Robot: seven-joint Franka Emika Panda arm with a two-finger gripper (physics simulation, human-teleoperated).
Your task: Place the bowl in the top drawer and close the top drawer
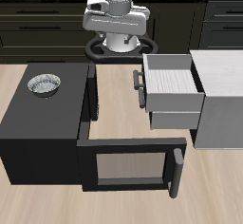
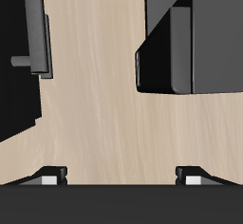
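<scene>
The small silvery-grey bowl (image 1: 45, 84) sits on top of the black cabinet (image 1: 38, 123), near its back edge. Across the table, the top drawer (image 1: 173, 79) of the pale grey cabinet (image 1: 220, 100) is pulled out, showing its light grey inside, with its short dark bar handle (image 1: 139, 84) facing the black cabinet. My gripper (image 1: 119, 44) hangs high at the back of the table, between the two cabinets and apart from both. In the wrist view the gripper (image 2: 121, 177) is open, its fingertips (image 2: 47, 176) wide apart over bare wood. That view does not show the bowl.
A wide black framed door (image 1: 128, 161) with a long handle (image 1: 176, 174) stands open on the black cabinet towards the table's front edge. A grey drawer front (image 1: 176, 120) sits below the top drawer. In the wrist view a dark bar handle (image 2: 38, 28) and a black box edge (image 2: 176, 43) flank the wood.
</scene>
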